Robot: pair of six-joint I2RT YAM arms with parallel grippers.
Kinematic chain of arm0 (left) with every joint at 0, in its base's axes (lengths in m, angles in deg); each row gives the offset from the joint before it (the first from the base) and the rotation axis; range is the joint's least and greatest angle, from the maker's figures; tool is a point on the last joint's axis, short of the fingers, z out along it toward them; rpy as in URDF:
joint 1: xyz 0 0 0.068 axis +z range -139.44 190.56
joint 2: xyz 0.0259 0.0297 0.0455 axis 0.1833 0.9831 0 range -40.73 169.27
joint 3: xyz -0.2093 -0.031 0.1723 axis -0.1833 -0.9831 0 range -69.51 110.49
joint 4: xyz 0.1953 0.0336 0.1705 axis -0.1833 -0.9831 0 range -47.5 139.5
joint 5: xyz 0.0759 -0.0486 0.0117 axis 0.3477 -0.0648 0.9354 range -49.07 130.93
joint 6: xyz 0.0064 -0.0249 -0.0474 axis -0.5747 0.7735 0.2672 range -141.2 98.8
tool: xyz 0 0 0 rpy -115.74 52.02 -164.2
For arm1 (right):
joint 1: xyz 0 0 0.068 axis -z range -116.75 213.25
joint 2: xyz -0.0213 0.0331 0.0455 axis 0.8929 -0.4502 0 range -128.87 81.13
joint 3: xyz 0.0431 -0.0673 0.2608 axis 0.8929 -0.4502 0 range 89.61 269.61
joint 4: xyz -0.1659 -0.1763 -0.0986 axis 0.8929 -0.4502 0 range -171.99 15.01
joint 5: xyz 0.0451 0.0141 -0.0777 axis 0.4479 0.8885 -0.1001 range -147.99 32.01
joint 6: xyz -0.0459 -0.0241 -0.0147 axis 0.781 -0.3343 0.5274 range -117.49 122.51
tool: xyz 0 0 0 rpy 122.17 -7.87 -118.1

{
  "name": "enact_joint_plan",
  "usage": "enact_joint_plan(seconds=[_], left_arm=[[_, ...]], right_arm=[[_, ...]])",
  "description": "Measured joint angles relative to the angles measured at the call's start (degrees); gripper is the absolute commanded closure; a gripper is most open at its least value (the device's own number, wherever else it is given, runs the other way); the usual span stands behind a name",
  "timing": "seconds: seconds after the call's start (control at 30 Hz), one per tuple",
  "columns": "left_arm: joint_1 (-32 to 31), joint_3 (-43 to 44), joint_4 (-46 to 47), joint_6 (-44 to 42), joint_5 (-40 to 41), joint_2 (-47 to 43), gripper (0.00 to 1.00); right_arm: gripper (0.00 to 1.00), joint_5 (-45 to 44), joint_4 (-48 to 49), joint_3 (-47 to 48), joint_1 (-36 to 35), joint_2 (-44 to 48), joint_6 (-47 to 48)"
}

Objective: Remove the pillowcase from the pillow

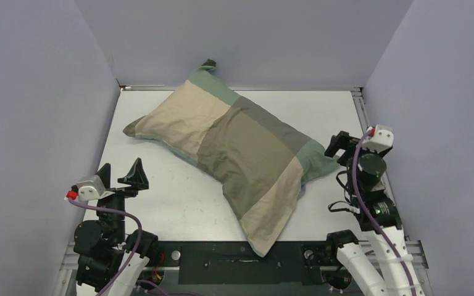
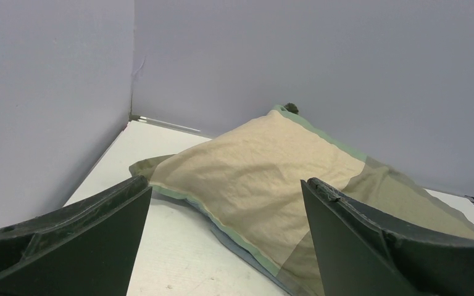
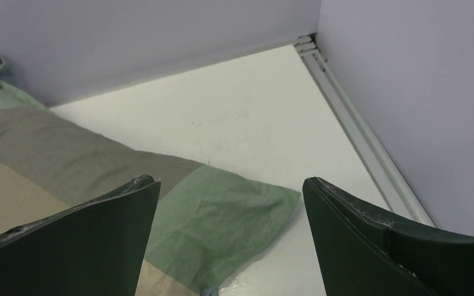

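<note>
The pillowcase [image 1: 234,148] lies stuffed and plump across the middle of the table [image 1: 160,206], patchwork face up, set on a diagonal. One corner pokes up against the back wall [image 1: 234,37], and the near corner spills past the table's front edge onto the black strip [image 1: 222,262]. The pillow is fully wrapped, so I can't see any of it. From my left wrist a sliver of grey-blue underside peeks out along the near seam. My left gripper [image 1: 121,168] sits at the near left, clear of the cloth, jaws spread wide with nothing between them. My right gripper [image 1: 339,145] is over on the right, just beside the flat sage-green corner [image 3: 222,216]. Its jaws gape wide too, gripping nothing, and that corner lies on the table under the gap.
</note>
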Motion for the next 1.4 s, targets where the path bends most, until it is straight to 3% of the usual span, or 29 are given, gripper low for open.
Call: enact_joint_plan(seconds=[0.23, 0.37, 0.57, 0.83, 0.93, 1.17, 1.27, 1.4], left_arm=[[-0.9, 0.0, 0.0, 0.0, 0.0, -0.1, 0.04], [-1.5, 0.0, 0.0, 0.0, 0.0, -0.1, 0.04], [-1.7, 0.0, 0.0, 0.0, 0.0, -0.1, 0.04], [-2.0, 0.0, 0.0, 0.0, 0.0, -0.1, 0.04], [-2.0, 0.0, 0.0, 0.0, 0.0, -0.1, 0.04], [-2.0, 0.0, 0.0, 0.0, 0.0, -0.1, 0.04], [-2.0, 0.0, 0.0, 0.0, 0.0, -0.1, 0.04], [-2.0, 0.0, 0.0, 0.0, 0.0, -0.1, 0.04]], right_arm=[[0.10, 5.9, -5.7, 12.3, 0.0, -23.2, -4.6], [0.10, 16.8, -4.7, 16.5, 0.1, -36.6, -8.0], [0.10, 33.6, -2.5, 19.0, 0.0, -49.9, -8.6], [0.10, 41.0, 1.7, 29.4, 0.0, -62.4, -8.5], [0.00, 42.9, 3.4, 31.6, 0.0, -66.0, -8.5], [0.70, 44.4, 3.8, 29.0, -1.7, -66.9, -8.8], [0.86, 44.3, 4.3, 25.7, -3.8, -63.9, -9.5], [0.88, 42.8, 2.6, 21.7, -7.9, -58.2, -10.2]])
